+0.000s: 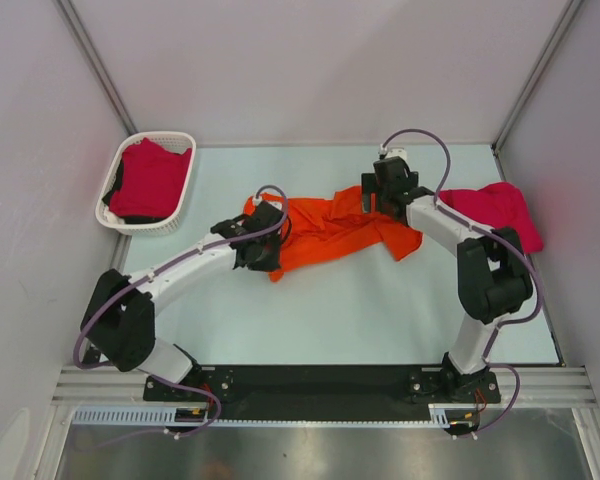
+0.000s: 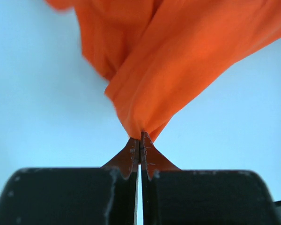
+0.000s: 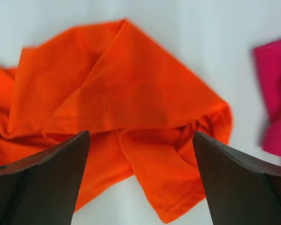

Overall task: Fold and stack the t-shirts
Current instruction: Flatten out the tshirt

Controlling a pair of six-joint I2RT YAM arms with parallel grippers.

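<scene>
A bright orange t-shirt [image 1: 330,232] lies crumpled across the middle of the table. My left gripper [image 1: 263,246] is shut on its left end; in the left wrist view the pinched cloth [image 2: 159,70] rises from the closed fingertips [image 2: 140,137]. My right gripper [image 1: 383,203] is open, hovering over the shirt's right part [image 3: 131,108], with nothing between its fingers [image 3: 61,159]. A crimson-pink t-shirt [image 1: 495,208] lies roughly folded at the right of the table and shows at the right edge of the right wrist view [image 3: 276,108]. Another crimson-pink shirt [image 1: 150,180] sits in the basket.
A white lattice basket [image 1: 180,190] stands at the back left of the table. White walls with metal posts close in the left, back and right. The arm bases sit on a black rail [image 1: 310,380] at the near edge.
</scene>
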